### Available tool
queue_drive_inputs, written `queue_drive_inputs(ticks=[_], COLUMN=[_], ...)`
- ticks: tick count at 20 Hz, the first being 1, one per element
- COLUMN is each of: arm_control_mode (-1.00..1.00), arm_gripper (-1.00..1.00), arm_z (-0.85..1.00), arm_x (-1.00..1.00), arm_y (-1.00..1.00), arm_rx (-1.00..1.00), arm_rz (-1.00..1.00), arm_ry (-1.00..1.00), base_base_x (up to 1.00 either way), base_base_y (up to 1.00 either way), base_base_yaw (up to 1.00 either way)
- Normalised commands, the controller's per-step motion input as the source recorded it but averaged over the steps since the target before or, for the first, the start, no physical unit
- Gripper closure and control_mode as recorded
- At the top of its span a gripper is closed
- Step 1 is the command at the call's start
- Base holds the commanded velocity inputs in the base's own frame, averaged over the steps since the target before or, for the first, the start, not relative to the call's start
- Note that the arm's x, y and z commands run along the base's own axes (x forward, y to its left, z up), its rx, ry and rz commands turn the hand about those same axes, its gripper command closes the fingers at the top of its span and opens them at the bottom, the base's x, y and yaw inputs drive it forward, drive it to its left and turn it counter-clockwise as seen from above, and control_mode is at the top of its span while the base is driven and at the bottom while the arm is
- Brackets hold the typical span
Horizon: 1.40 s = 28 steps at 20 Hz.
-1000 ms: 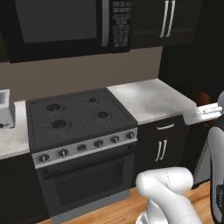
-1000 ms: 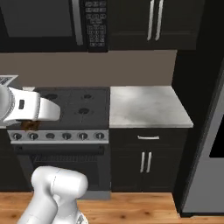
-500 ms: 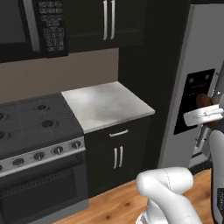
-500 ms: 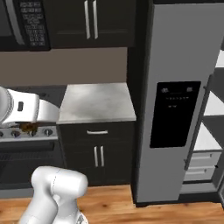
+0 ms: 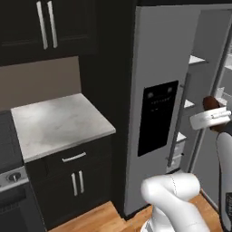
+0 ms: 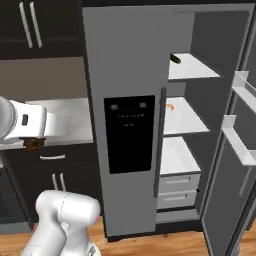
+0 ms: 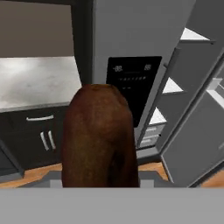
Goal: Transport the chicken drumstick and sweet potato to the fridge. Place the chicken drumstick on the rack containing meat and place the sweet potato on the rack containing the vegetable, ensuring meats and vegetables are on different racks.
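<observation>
The pincer [image 7: 99,181] grips the sweet potato [image 7: 98,138], held up before the fridge [image 6: 127,75], whose right door stands open on white shelves. A small dark green item [image 6: 175,58] lies on the top shelf, an orange one [image 6: 169,106] below. A marble bench [image 5: 56,123] sits left.
</observation>
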Motion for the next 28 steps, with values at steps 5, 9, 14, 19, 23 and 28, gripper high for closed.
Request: queue_drive_inputs(ticks=[5,9,14,19,23,28], arm_control_mode=[1.0,1.0,1.0,1.0,1.0,1.0], arm_gripper=[1.0,1.0,1.0,1.0,1.0,1.0], arm_z=[0.0,0.0,0.0,0.0,0.0,0.0], arm_x=[0.0,0.0,0.0,0.0,0.0,0.0], arm_y=[0.0,0.0,0.0,0.0,0.0,0.0], arm_rx=[0.0,0.0,0.0,0.0,0.0,0.0], arm_rz=[0.0,0.0,0.0,0.0,0.0,0.0], arm_ry=[0.0,0.0,0.0,0.0,0.0,0.0], base_base_x=[0.02,0.43,0.52,0.94,0.36,0.31], base_base_y=[-0.74,-0.44,0.17,-0.04,-0.95,-0.28], base_base_yaw=[-0.5,-0.51,-0.05,0.17,0.26,0.23])
